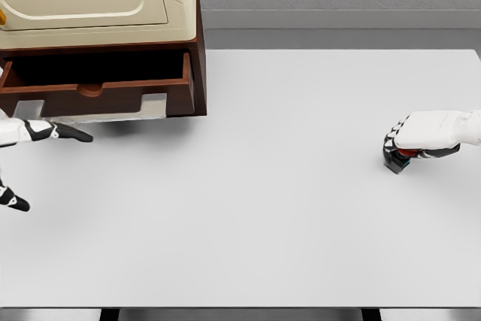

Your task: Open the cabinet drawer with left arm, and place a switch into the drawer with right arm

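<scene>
White tabletop [270, 208] carries the switch [397, 160] at its right edge, under the right hand [422, 134], whose fingers curl over it. Left hand [34, 144], fingers spread and empty, sits by the left edge. The open drawer [94, 88] lies far left of the switch, at the far-left corner.

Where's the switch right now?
In the head view, the switch sits on the white table at far right, under the right hand closing on it, far from the open drawer.

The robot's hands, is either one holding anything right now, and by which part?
The right hand is closed over the top of the switch, which sits on the table. The left hand is open and holds nothing.
</scene>
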Tool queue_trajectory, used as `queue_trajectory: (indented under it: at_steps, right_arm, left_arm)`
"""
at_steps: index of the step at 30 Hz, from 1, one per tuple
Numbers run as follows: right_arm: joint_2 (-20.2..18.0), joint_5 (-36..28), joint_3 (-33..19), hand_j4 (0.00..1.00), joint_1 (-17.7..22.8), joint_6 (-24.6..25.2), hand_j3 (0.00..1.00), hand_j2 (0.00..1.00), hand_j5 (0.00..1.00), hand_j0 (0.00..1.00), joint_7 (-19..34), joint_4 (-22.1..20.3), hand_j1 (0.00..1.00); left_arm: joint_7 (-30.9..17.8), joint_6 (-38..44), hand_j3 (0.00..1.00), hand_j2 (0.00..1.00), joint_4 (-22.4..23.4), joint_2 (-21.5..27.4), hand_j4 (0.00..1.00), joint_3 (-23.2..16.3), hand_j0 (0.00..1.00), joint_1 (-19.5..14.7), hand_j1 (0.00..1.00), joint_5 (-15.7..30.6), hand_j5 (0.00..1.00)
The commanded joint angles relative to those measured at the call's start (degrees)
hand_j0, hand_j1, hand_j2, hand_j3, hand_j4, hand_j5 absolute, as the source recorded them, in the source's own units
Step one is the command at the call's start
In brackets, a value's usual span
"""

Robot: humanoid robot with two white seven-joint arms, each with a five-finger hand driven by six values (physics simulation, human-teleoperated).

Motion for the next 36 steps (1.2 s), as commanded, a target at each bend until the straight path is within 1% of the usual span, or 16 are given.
queue_trajectory:
  at_steps: [1, 3, 5, 7, 8, 9, 10, 11, 13, 18, 21, 24, 26, 31, 33, 36]
  right_arm:
    - [-0.1, -0.3, 0.0, 0.47, 0.0, 0.1, 0.47, 0.47, 0.47, 0.47, 0.0, 0.0, 0.47]
    - [0.0, -0.4, 0.0, 0.44, 0.0, 0.1, 0.44, 0.44, 0.44, 0.44, 0.0, 0.0, 0.44]
    - [0.2, -0.7, -0.3, 0.42, 0.1, 0.1, 0.42, 0.42, 0.42, 0.42, 0.0, 0.1, 0.42]
    - [1.4, -0.9, -1.0, 0.42, 0.1, 0.1, 0.42, 0.42, 0.42, 0.42, 0.0, 0.5, 0.42]
    - [2.7, -0.9, -2.2, 0.42, 0.1, 0.1, 0.42, 0.42, 0.42, 0.42, 0.0, 2.3, 0.42]
    - [4.0, -0.9, -2.5, 0.42, 0.1, 0.1, 0.42, 0.42, 0.42, 0.42, 0.0, 3.5, 0.42]
    - [5.0, -0.9, -2.7, 0.42, 0.1, 0.1, 0.42, 0.42, 0.42, 0.42, 0.0, 4.7, 0.42]
    - [6.3, -0.9, -2.9, 0.42, -0.2, 0.1, 0.42, 0.42, 0.42, 0.42, 0.0, 5.7, 0.42]
    - [8.2, -0.9, -5.4, 0.42, -0.3, 0.1, 0.42, 0.42, 0.42, 0.42, 0.0, 6.0, 0.42]
    - [11.6, -0.9, -5.4, 0.43, -1.7, 0.1, 0.43, 0.43, 0.43, 0.43, 0.0, 6.0, 0.43]
    - [14.0, -1.0, -5.4, 0.46, -3.9, 0.1, 0.46, 0.46, 0.46, 0.46, 0.0, 6.0, 0.46]
    - [16.0, -1.0, -5.4, 0.47, -5.6, 0.1, 0.47, 0.47, 0.47, 0.47, 0.0, 6.1, 0.47]
    - [17.9, -1.0, -5.4, 0.47, -6.9, 0.1, 0.47, 0.47, 0.47, 0.47, 0.0, 7.3, 0.47]
    - [19.0, -1.0, -5.4, 0.40, -7.5, 0.1, 0.40, 0.40, 0.40, 0.40, 0.0, 7.4, 0.40]
    - [19.2, -1.0, -5.4, 0.34, -7.9, 0.1, 0.34, 0.34, 0.34, 0.34, 0.0, 7.4, 0.34]
    - [20.7, -1.0, -5.4, 0.33, -8.9, 0.1, 0.33, 0.33, 0.33, 0.33, 0.0, 7.4, 0.33]
  left_arm:
    - [0.0, 0.2, 1.00, 1.00, 0.0, 0.7, 1.00, -0.3, 1.00, 0.1, 1.00, 0.5, 1.00]
    - [0.0, 0.2, 1.00, 1.00, 0.0, 0.6, 1.00, -0.4, 1.00, 0.7, 1.00, 0.5, 1.00]
    - [0.0, 0.2, 1.00, 1.00, 0.0, 0.4, 1.00, -0.4, 1.00, 2.5, 1.00, 0.1, 1.00]
    - [0.0, 0.2, 1.00, 1.00, 0.0, -0.2, 1.00, -0.4, 1.00, 3.7, 1.00, -2.9, 1.00]
    - [0.0, 0.2, 1.00, 1.00, 0.0, -1.0, 1.00, -0.4, 1.00, 4.3, 1.00, -4.0, 1.00]
    - [0.0, 0.2, 1.00, 1.00, 0.0, -1.8, 1.00, -0.9, 1.00, 5.2, 1.00, -6.3, 1.00]
    - [0.0, 0.2, 1.00, 1.00, 0.0, -2.4, 1.00, -0.9, 1.00, 5.4, 1.00, -7.0, 1.00]
    - [0.0, 0.2, 1.00, 1.00, 0.0, -2.4, 1.00, -0.9, 1.00, 5.4, 1.00, -7.0, 1.00]
    - [0.0, 0.2, 1.00, 1.00, 0.1, -2.6, 1.00, -1.0, 1.00, 5.5, 1.00, -7.1, 1.00]
    - [0.0, 0.2, 1.00, 1.00, 0.3, -2.0, 1.00, -0.8, 1.00, 5.5, 1.00, -7.3, 1.00]
    - [0.0, 0.2, 1.00, 1.00, 0.5, -1.9, 1.00, -0.7, 1.00, 5.5, 1.00, -7.3, 1.00]
    - [0.0, 0.2, 1.00, 1.00, 0.5, -1.6, 1.00, -0.6, 1.00, 5.5, 1.00, -7.3, 1.00]
    - [0.0, 0.2, 1.00, 1.00, 0.5, -1.5, 1.00, -0.6, 1.00, 5.5, 1.00, -7.3, 1.00]
    - [0.0, 0.2, 1.00, 1.00, 0.3, -1.4, 1.00, -0.6, 1.00, 5.5, 1.00, -7.1, 1.00]
    - [0.0, 0.2, 1.00, 1.00, 0.3, -1.4, 1.00, -0.6, 1.00, 5.5, 1.00, -7.0, 1.00]
    - [0.0, 0.2, 1.00, 1.00, 0.3, -1.2, 1.00, -0.6, 1.00, 5.5, 1.00, -7.0, 1.00]
